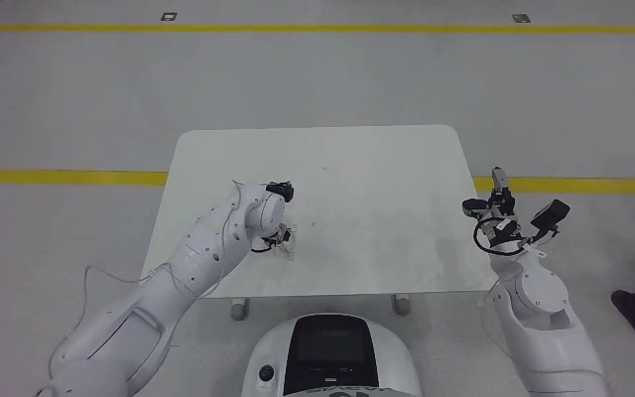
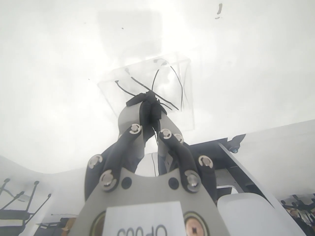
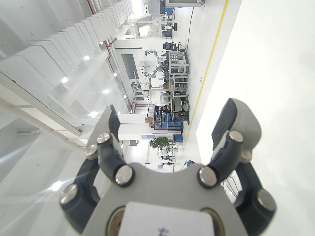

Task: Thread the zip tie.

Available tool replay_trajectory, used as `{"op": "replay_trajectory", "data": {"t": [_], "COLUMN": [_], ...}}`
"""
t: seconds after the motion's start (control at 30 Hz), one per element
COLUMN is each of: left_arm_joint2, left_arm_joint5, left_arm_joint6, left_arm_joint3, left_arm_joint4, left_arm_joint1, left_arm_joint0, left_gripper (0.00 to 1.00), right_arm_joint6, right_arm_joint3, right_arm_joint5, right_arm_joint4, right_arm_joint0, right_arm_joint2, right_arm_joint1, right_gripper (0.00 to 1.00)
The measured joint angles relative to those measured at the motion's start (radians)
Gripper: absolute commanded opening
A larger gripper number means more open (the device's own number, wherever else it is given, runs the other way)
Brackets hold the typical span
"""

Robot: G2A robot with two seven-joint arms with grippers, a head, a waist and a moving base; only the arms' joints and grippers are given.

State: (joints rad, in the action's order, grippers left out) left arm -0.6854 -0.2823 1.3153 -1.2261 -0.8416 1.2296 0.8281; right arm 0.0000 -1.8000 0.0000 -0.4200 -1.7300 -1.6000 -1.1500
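**Clear plastic, black rubber, grey metal**

The table [image 1: 397, 198] has a smooth white top, matt with a faint sheen. The box [image 2: 189, 94] on it is clear, glossy hard plastic, and the zip ties [image 2: 139, 82] in it are thin, smooth black plastic. The left gripper [image 2: 150, 104] has matt grey fingers with rough black tips. The right gripper [image 3: 171, 108] has satin grey, metal-looking fingers, ribbed black rubbery pads [image 3: 221, 121] and polished metal pins [image 3: 125, 173]. The floor [image 1: 317, 79] is smooth grey.

The white table [image 1: 377, 198] bears a clear box [image 1: 290, 248] near its front edge.
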Motion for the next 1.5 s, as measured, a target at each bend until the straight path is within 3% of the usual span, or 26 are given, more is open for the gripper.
{"op": "replay_trajectory", "data": {"t": [0.2,0.4,0.53,0.6,0.77,0.97,1.1,1.27,1.5], "left_arm_joint2": [-0.09,-0.218,-0.333,-0.384,-0.483,-0.518,-0.525,-0.502,-0.498], "left_arm_joint5": [-0.01,0.01,0.089,0.133,0.247,0.321,0.336,0.314,0.313], "left_arm_joint6": [0.068,0.072,0.061,0.058,0.075,0.075,0.075,0.075,0.075], "left_arm_joint3": [-0.187,-0.377,-0.476,-0.496,-0.486,-0.416,-0.362,-0.305,-0.301], "left_arm_joint4": [-0.075,-0.078,0.023,0.087,0.255,0.441,0.556,0.65,0.655], "left_arm_joint1": [-0.058,-0.111,-0.139,-0.149,-0.17,-0.188,-0.205,-0.222,-0.223], "left_arm_joint0": [0.088,0.199,0.278,0.304,0.348,0.339,0.32,0.292,0.29], "left_gripper": [0.0,0.0,0.0,0.0,0.0,0.0,0.0,0.0,0.0], "right_arm_joint6": [0.0,0.0,0.0,0.0,0.0,0.0,0.0,0.0,0.0], "right_arm_joint3": [0.0,0.0,0.0,0.0,0.0,0.0,0.0,0.0,0.0], "right_arm_joint5": [0.0,0.0,0.0,0.0,0.0,0.0,0.0,0.0,0.0], "right_arm_joint4": [0.0,0.0,0.0,0.0,0.0,0.0,0.0,0.0,0.0], "right_arm_joint0": [0.0,0.0,0.0,0.0,0.0,0.0,0.0,0.0,0.0], "right_arm_joint2": [0.0,0.0,0.0,0.0,0.0,0.0,0.0,0.0,0.0], "right_arm_joint1": [0.0,0.0,0.0,0.0,0.0,0.0,0.0,0.0,0.0], "right_gripper": [1.0,1.0,1.0,1.0,1.0,1.0,1.0,1.0,1.0]}}
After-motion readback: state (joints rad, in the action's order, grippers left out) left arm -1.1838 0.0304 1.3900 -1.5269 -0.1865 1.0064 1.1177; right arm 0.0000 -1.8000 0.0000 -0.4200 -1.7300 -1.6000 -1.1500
